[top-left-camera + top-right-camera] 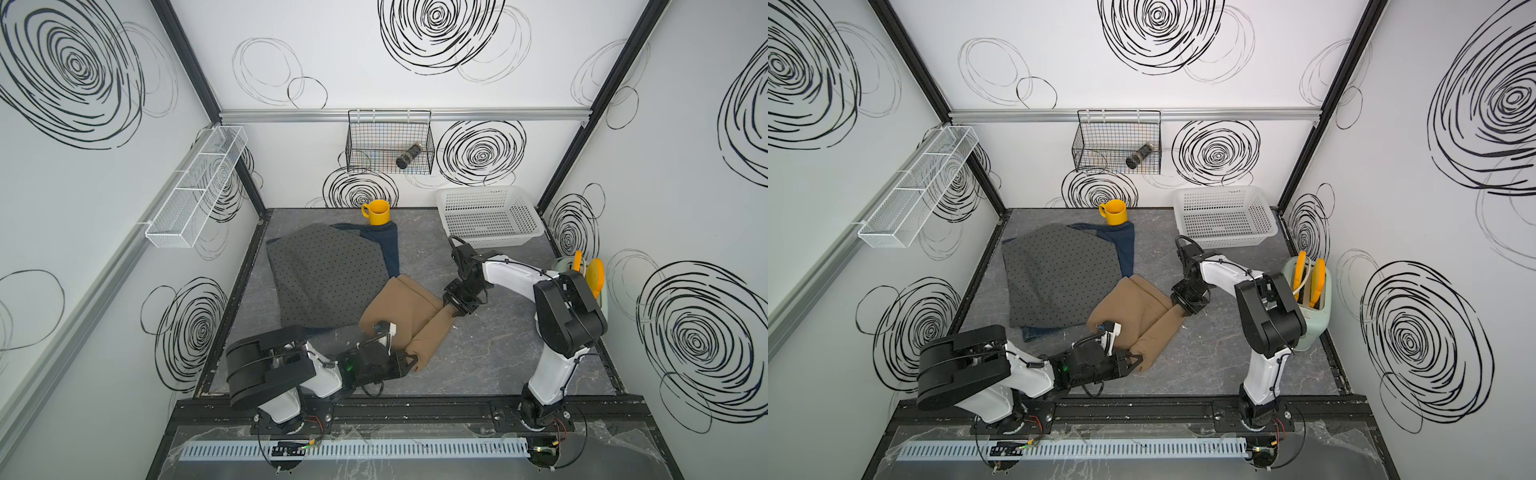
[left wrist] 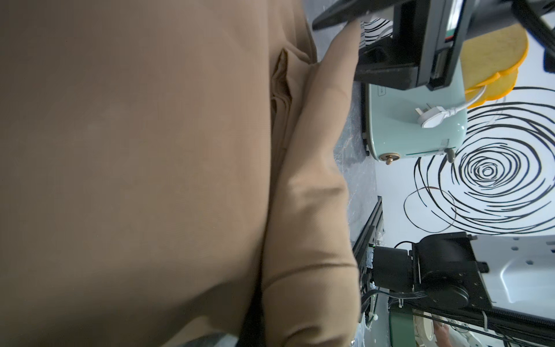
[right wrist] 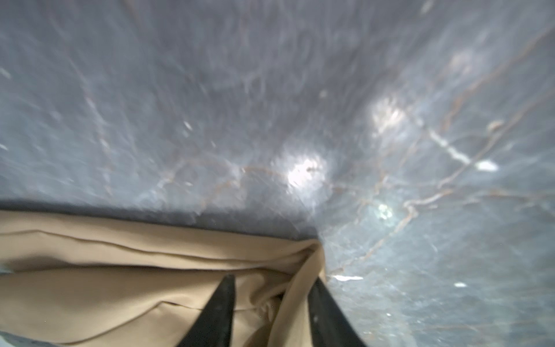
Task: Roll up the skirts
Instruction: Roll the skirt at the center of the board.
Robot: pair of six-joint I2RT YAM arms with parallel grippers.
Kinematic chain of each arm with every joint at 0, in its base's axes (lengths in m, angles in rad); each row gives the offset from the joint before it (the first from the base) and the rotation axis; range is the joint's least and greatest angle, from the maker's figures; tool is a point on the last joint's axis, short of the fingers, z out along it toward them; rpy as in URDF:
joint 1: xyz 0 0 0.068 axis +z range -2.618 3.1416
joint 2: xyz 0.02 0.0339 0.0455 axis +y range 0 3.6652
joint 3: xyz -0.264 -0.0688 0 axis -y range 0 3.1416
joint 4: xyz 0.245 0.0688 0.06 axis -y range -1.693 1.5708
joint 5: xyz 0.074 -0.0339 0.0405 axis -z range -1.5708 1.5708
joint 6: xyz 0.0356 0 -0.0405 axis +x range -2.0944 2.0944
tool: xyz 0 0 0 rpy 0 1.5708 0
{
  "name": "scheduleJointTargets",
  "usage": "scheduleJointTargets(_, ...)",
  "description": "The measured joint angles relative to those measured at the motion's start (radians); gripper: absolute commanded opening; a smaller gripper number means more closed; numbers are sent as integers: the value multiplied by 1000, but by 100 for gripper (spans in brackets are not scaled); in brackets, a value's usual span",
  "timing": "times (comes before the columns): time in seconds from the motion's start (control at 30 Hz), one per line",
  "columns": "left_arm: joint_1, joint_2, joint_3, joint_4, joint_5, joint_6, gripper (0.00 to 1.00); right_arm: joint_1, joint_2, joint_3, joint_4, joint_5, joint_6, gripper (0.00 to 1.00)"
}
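The tan skirt (image 1: pixel 399 307) lies at the table's middle, its right edge wound into a roll (image 1: pixel 434 332). My left gripper (image 1: pixel 415 360) is at the roll's near end, shut on the tan cloth. In the left wrist view the cloth covers it except for one dark finger (image 2: pixel 250 315). My right gripper (image 3: pixel 273 279) is at the roll's far end, open, with loose folds of the roll between its black fingers (image 3: pixel 222 312). The grey dotted skirt (image 1: pixel 328 278) lies flat at the left, on top of the denim skirt (image 1: pixel 386 245).
A yellow mug (image 1: pixel 377 212) stands at the denim skirt's far edge. A white plastic basket (image 1: pixel 490 216) sits at the back right. A mint toaster (image 1: pixel 1308 307) stands by the right wall. A wire basket (image 1: pixel 388 141) hangs on the back wall and a mesh shelf (image 1: pixel 195 187) on the left wall.
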Motion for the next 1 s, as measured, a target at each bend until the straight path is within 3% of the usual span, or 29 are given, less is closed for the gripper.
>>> scheduleJointTargets(0.17,-14,-7,5,-34,-19,-24,0,-37,-68,-46,93,18,-94,68)
scheduleJointTargets(0.33,-24,-8,11,-52,-38,-51,0,-97,-200,-121,176,4,-238,63)
scheduleJointTargets(0.47,-29,-6,11,-56,-46,-74,0,-105,-355,-196,257,-55,-383,43)
scheduleJointTargets(0.53,-31,-6,11,-56,-51,-84,0,-96,-423,-218,266,-108,-450,40)
scheduleJointTargets(0.6,-34,-6,11,-57,-56,-95,0,-59,-456,-219,258,-140,-512,31)
scheduleJointTargets(0.8,-45,-6,11,-58,-78,-126,0,125,-344,-194,187,-194,-612,18)
scheduleJointTargets(1.0,-58,-3,11,-55,-98,-161,0,153,-284,-200,161,-185,-615,18)
